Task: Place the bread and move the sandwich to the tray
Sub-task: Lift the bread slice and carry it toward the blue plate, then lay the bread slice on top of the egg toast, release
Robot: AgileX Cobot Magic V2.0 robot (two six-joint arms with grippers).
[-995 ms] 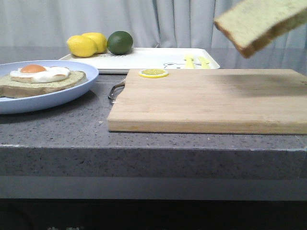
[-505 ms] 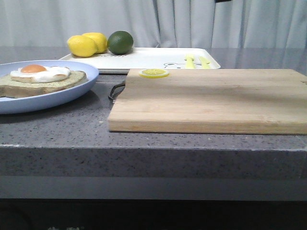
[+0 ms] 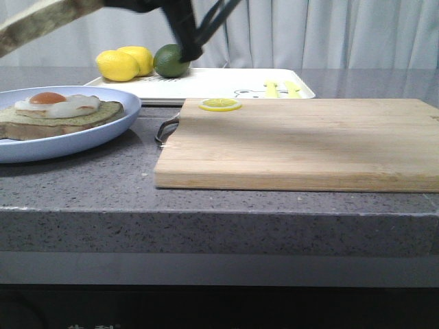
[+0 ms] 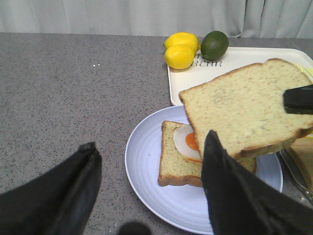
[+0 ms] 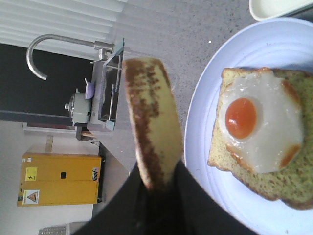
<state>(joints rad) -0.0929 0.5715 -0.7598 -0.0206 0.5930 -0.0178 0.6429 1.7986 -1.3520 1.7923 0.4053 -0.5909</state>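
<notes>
My right gripper point(image 5: 159, 183) is shut on the edge of the thick bread point(image 5: 149, 117) and holds it in the air, tilted, above the light blue plate point(image 5: 203, 127). The bread also shows at the top left of the front view point(image 3: 38, 22) and in the left wrist view point(image 4: 244, 107), over the egg slice. The sandwich base with the fried egg point(image 3: 58, 110) lies on the plate point(image 3: 82, 140). My left gripper point(image 4: 146, 196) is open and empty, high above the plate's left side point(image 4: 142, 166). The white tray point(image 3: 212, 86) stands behind.
Two lemons point(image 3: 123, 63) and a lime point(image 3: 171, 60) sit on the tray's left end. A wooden cutting board point(image 3: 302, 140) with a lemon slice point(image 3: 219, 104) on its far corner lies right of the plate. The right arm point(image 3: 182, 27) reaches across above the tray.
The bread has moved from the upper right, over the cutting board, leftward to above the plate. The right arm now crosses the top of the front view.
</notes>
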